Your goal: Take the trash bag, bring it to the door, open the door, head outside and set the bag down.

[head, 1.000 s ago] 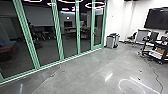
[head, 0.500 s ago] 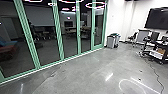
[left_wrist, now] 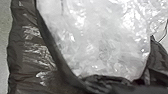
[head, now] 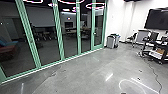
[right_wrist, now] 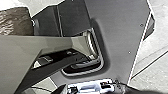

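- Barely anything moves in the head view compared with a second ago, tbh; the one change I catch is a little dark shape (head: 123, 93) poking in down low and close, around 1 o'clock (12 being dead ahead). Too blurry to say what it is.
- Trash bag (left_wrist: 27, 50) is right up close at the left wrist camera: dark brownish plastic, wrinkled and shiny, mouth open, with a big wad of crumpled whitish see-through plastic (left_wrist: 100, 45) inside the dark rim.
- Can't tell if the left gripper is open, closed or gripping that bag. Same for the right gripper, no clue.
- Right wrist view has a crinkly brown thing (right_wrist: 15, 21) near the robot's own dark bodywork. Might be the same bag, can't swear to it.
- Green-framed glass wall (head: 59, 37) runs from about 10 o'clock round to just past 12, farther off as it goes. Dark room behind it, red and blue seating (head: 7, 48) at 10.
- Grey bins (head: 111, 42) sit near the far end of the glass, around 1 o'clock, by the white wall (head: 117, 15).
- Office chair (head: 133, 38) also about 1, then a dark wall screen (head: 157, 18) and a black cart (head: 155, 54) at roughly 2.
- Thin dark cable (head: 157, 77) snakes over the shiny grey floor (head: 82, 75) from near the cart.
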Controlling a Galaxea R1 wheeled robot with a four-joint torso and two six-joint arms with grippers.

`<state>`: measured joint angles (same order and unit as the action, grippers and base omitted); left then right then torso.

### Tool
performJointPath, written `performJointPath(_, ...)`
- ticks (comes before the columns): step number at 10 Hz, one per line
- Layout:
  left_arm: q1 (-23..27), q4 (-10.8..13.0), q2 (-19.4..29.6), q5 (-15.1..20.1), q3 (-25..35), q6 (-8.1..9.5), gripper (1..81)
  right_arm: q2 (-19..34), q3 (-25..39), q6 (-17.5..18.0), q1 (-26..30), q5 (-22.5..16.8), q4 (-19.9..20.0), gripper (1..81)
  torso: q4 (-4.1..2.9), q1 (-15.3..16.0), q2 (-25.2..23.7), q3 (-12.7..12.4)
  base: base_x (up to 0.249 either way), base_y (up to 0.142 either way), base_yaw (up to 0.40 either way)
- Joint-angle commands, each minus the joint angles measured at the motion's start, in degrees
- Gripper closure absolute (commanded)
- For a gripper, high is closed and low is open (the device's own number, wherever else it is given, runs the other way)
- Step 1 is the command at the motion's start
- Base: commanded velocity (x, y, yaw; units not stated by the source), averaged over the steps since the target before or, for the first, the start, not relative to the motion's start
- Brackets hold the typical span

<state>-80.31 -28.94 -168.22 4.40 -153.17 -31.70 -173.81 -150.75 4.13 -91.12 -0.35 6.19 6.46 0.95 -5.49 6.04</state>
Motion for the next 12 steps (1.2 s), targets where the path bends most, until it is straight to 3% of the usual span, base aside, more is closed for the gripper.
performJointPath(1, 5.0, 0.3, 0.7, 2.0, -0.1, -0.38, 81.1, -0.3, 0.6, -0.1, 3.6, -3.0, -0.1, 1.0, 0.0, 0.0, 0.0, 0.0, 0.0, 0.0, 0.0)
performJointPath(8, 5.0, 0.3, 0.6, 2.0, -0.1, -0.38, 81.1, -0.3, 0.6, -0.1, 3.5, -2.9, -0.2, 1.0, 0.0, 0.0, 0.0, 0.0, 0.0, 0.0, 0.0)
performJointPath(12, 5.0, 0.3, 0.6, 2.0, -0.1, -0.38, 81.1, -0.3, 0.5, -0.1, 3.5, -2.8, -0.2, 1.0, 0.0, 0.0, 0.0, 0.0, 0.077, 0.0, 0.0)
